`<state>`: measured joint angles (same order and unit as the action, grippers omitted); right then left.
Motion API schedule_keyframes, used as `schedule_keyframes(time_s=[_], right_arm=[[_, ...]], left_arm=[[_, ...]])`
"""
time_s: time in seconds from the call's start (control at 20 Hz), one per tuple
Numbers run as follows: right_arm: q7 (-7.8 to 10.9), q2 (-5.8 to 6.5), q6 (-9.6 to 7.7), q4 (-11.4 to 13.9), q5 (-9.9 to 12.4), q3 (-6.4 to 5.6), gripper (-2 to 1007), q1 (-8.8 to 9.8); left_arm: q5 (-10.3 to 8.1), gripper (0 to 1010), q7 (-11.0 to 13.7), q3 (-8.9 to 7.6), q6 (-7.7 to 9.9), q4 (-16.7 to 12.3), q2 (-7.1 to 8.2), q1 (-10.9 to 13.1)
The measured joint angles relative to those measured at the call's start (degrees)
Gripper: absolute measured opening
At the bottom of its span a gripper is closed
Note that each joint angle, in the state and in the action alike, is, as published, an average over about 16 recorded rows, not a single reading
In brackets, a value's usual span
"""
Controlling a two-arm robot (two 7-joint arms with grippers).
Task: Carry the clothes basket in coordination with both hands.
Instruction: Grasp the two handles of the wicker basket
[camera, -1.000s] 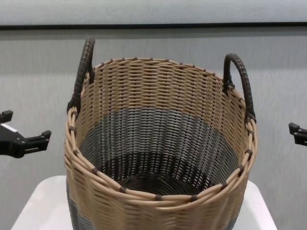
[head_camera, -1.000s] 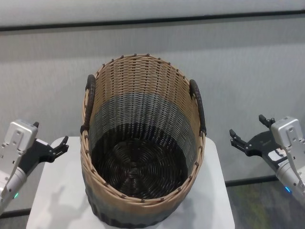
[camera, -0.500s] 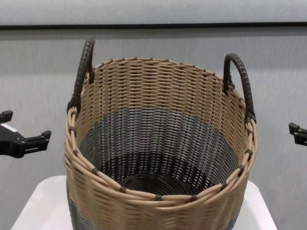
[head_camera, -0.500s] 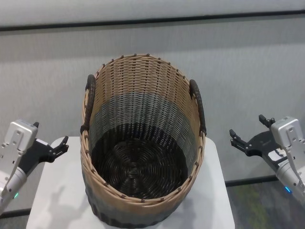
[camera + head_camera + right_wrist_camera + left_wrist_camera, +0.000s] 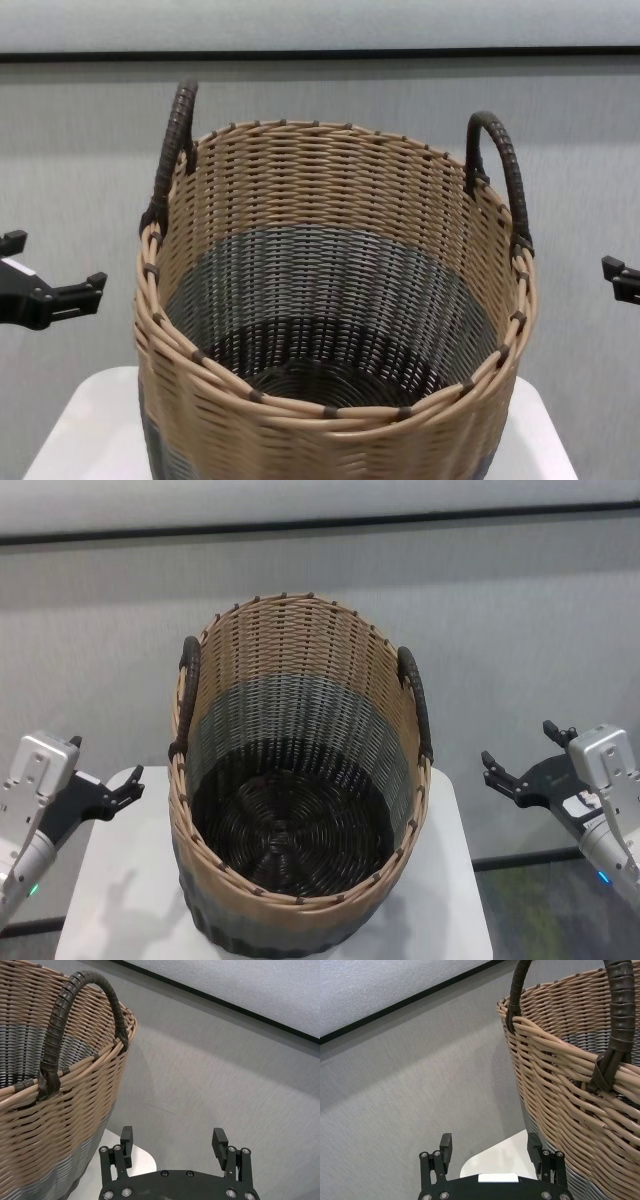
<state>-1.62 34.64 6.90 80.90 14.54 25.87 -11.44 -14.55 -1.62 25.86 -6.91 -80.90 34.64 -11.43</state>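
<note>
Nothing has moved: clothes basket (image 5: pixel 295 790) sits on bench (image 5: pixel 110 900); left gripper (image 5: pixel 118 790) and right gripper (image 5: pixel 505 778) wait wide, holding nothing.

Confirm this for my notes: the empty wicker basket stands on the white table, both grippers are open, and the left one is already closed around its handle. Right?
Not quite. The left gripper is not on the left handle; it hangs open beside the clothes basket, clear of it, as the head view shows. The rest holds: the basket is empty on the white table, and the right gripper is open too.
</note>
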Motion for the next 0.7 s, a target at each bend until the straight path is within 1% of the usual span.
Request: schedule_keyframes(time_s=[0.7], right_arm=[[0.01, 0.0, 0.0, 0.0, 0.0, -0.01, 1003, 0.0]], left_arm=[[0.1, 1000, 0.16, -0.09, -0.23, -0.04, 0.02, 0.05]])
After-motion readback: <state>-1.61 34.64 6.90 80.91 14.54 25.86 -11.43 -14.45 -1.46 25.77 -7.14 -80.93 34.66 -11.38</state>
